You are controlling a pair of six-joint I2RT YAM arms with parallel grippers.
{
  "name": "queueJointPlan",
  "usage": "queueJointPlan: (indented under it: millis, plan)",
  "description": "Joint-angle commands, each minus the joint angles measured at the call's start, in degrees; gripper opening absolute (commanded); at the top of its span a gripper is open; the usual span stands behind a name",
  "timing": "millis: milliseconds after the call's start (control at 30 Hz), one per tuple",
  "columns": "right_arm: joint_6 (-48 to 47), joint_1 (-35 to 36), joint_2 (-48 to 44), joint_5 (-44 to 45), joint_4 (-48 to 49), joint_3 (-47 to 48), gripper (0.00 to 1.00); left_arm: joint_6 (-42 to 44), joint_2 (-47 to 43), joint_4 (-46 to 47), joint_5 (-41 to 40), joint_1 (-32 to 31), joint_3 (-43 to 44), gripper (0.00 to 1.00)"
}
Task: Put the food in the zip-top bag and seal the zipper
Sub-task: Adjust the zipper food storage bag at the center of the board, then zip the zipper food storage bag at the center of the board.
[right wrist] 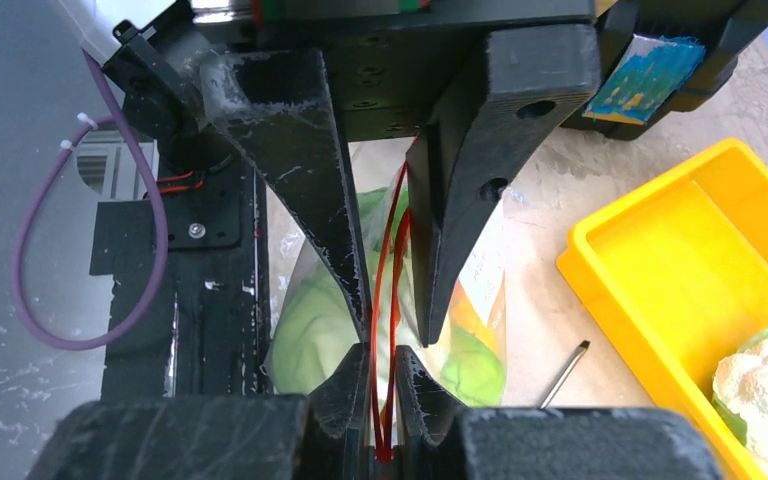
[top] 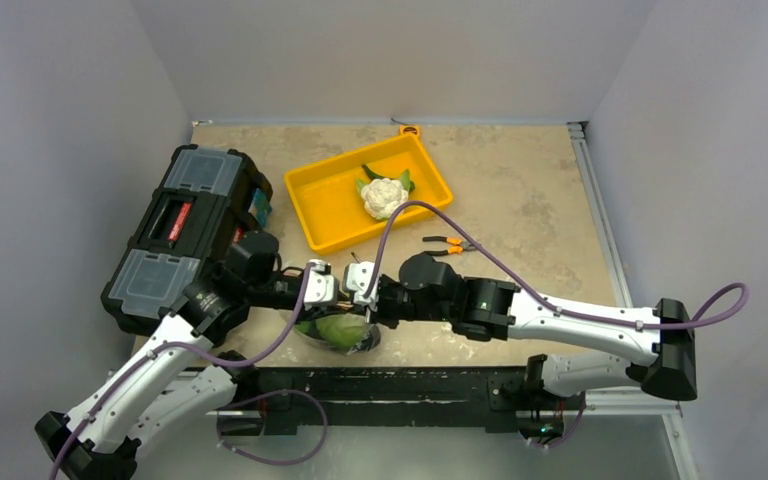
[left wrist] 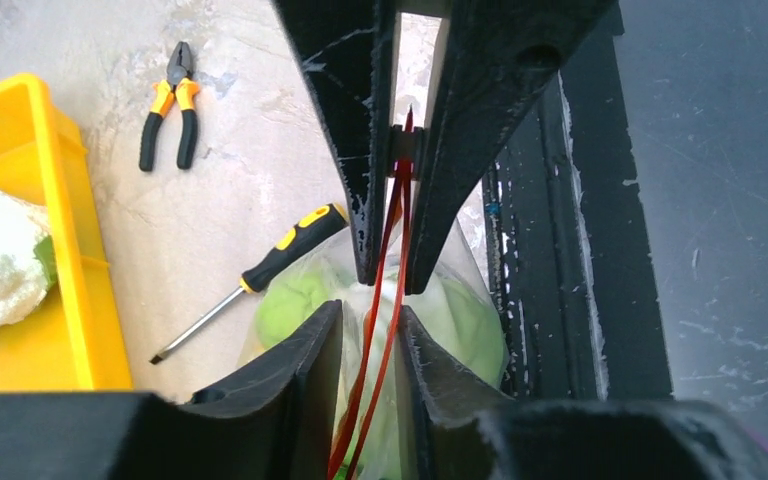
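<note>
The clear zip-top bag (top: 345, 335) hangs at the table's near edge between both grippers. A pale green cabbage (left wrist: 290, 295) fills it, also in the right wrist view (right wrist: 315, 320), beside a green piece (right wrist: 475, 368) and something orange (right wrist: 468, 312). My right gripper (right wrist: 382, 352) is shut on one end of the red-orange zipper (right wrist: 374, 330). My left gripper (left wrist: 371, 312) straddles the zipper (left wrist: 387, 375) with its jaws a little apart. The two strips run separately between them. A white cauliflower (top: 384, 196) lies in the yellow tray (top: 330, 215).
A black toolbox (top: 180, 235) stands at the left. Orange-handled pliers (top: 448, 245) lie right of the tray. A yellow-and-black screwdriver (left wrist: 260, 275) lies on the table beside the bag. The black mounting rail (top: 400, 385) runs just under the bag.
</note>
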Motion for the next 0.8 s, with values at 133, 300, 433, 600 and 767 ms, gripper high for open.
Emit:
queueJointPlan:
  millis: [133,300,433,600,767]
  plan:
    - [2.13,0.02,-1.19,1.87,0.18,2.48,0.19,-0.05,-2.55,2.58,-2.77,-0.28,0.59,0.00]
    - [5.45,-1.77,-7.39,1.83,0.21,-1.65,0.51,-0.22,-4.21,3.43,-3.10,-0.31,-0.11,0.00]
    - [7.12,-4.63,-10.75,-3.53,0.75,-3.86,0.55,-0.18,-3.94,3.28,-2.08,-0.30,-0.07,0.00]
    - [6.64,-8.56,-10.70,-10.19,0.51,-3.75,0.41,0.00,-3.83,2.84,-1.17,-0.27,0.16,0.00]
    - [4.04,-9.49,-8.49,-13.44,-2.78,-1.17,0.35,-0.04,-4.03,2.66,-0.95,-0.32,0.11,0.00]
